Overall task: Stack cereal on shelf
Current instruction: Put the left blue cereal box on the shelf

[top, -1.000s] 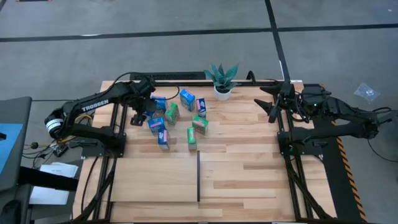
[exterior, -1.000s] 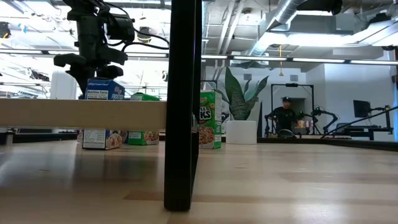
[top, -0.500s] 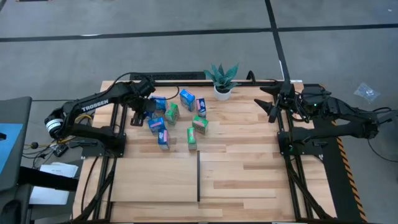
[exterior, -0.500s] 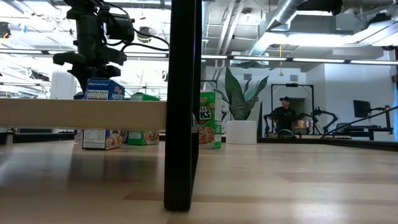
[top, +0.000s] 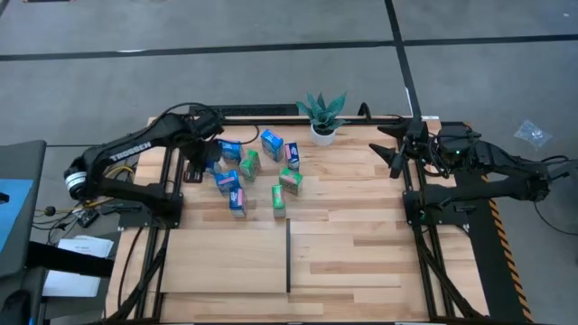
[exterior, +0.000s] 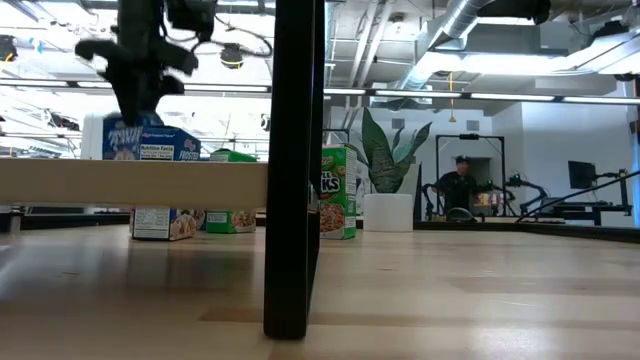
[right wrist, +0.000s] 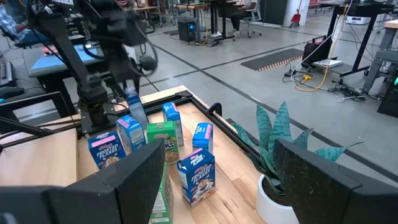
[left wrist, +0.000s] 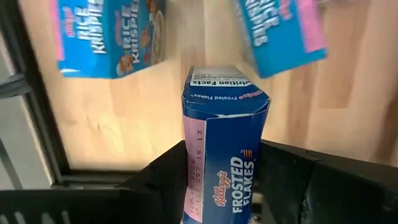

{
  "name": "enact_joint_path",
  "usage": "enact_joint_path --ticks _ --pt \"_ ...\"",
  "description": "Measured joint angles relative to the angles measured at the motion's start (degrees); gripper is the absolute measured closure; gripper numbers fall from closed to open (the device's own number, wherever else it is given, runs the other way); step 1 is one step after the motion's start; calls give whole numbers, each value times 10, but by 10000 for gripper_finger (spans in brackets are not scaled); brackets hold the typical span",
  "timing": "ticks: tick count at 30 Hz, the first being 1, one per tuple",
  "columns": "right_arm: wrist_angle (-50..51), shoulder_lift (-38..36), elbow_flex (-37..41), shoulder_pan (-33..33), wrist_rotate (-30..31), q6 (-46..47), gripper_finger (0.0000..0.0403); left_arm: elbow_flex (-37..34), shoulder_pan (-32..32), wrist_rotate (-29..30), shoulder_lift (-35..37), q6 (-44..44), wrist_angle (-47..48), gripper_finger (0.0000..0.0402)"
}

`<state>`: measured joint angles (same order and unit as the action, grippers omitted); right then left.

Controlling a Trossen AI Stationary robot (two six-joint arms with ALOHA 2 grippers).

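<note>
Left gripper (top: 204, 155) pinches a blue Frosted Flakes box (left wrist: 224, 146) between its two dark fingers (left wrist: 158, 180). It holds the box up off the wood, at the far left side of the table, just beside the black rail (top: 168, 167). From the wrist camera, the box stands up tall between the fingers, and two more blue boxes stand on the wood under it, a Rice Krispies box (left wrist: 109, 37) and another blue box (left wrist: 283, 31).

Next to the gripper sits the bunch of little cereal boxes (top: 257, 171), blue ones and green ones, close together on the light wood table top (top: 352, 235). All stand up. A thin black divider strip (top: 288, 255) runs along the wood on the near side of the bunch.

A potted green plant (top: 322, 115) stands at the far edge, near the boxes.

Far over on the right side, the right gripper (top: 395, 152) waits above the right rail, well apart from the boxes. Its fingers (right wrist: 323, 180) are spread wide and hold nothing.

In the level view, a person (exterior: 458, 187) shows in the room behind the table.
</note>
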<state>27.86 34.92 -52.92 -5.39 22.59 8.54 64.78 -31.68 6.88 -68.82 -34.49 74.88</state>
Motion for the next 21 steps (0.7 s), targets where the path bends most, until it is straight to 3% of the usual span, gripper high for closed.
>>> enact_joint_path --ticks 10,16,21 --pt "0 0 0 0 0 0 81 126 119 -12 58 173 151 245" --pt "0 0 0 0 0 0 81 162 228 -64 100 313 149 245" --pt "0 0 0 0 0 0 81 162 343 -67 102 445 147 245"
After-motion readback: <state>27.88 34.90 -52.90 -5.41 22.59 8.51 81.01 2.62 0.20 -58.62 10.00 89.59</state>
